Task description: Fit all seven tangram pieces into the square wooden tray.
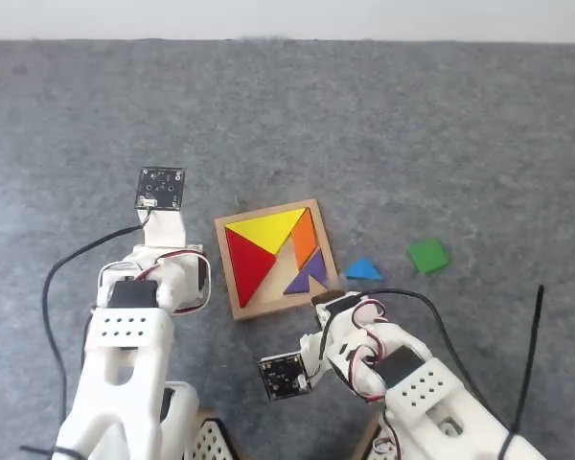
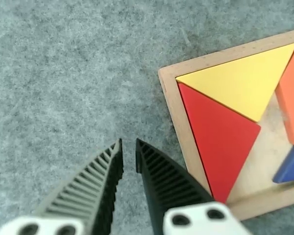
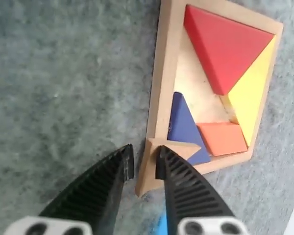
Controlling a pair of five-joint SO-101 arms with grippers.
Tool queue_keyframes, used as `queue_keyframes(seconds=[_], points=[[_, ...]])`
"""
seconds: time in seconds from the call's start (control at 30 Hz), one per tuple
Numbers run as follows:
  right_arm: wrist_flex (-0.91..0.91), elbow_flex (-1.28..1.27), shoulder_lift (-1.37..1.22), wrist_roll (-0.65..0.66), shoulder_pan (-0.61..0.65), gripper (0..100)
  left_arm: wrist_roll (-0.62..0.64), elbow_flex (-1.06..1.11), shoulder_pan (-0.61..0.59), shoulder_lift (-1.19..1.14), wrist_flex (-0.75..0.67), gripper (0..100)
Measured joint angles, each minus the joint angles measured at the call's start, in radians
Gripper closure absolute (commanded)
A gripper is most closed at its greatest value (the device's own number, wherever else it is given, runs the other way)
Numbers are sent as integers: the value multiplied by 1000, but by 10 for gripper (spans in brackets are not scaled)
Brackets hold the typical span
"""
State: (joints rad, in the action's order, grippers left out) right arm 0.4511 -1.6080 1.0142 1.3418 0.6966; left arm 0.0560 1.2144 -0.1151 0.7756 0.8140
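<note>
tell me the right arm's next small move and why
Probably nudge the plain wooden triangle off the corner rim of the tray and down onto the bare floor beside the purple piece. It lies by the right gripper, propped across the rim and overlapping the purple piece, so it isn't seated. The blue triangle and green square wait outside on the mat.

No readable text, labels, numbers or signs anywhere.

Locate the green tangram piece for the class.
In the high view the green piece lies on the grey mat, right of the wooden tray, just beyond the loose blue triangle.
</note>
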Motion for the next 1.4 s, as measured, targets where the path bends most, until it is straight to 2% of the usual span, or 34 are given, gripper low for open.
queue_keyframes(seconds=[0.2, 0.93, 1.03, 1.2, 1.4], points=[[5, 0, -2, 6, 0, 859, 0, 0, 0, 0, 0, 953], [5, -17, -3, 51, -5, 858, 0, 0, 0, 0, 0, 953], [-34, -23, -14, 51, -5, 861, 0, 0, 0, 0, 0, 953], [-123, -46, -25, 51, -3, 951, 0, 0, 0, 0, 0, 953], [-138, -48, -11, 51, -6, 936, 0, 0, 0, 0, 0, 953]])
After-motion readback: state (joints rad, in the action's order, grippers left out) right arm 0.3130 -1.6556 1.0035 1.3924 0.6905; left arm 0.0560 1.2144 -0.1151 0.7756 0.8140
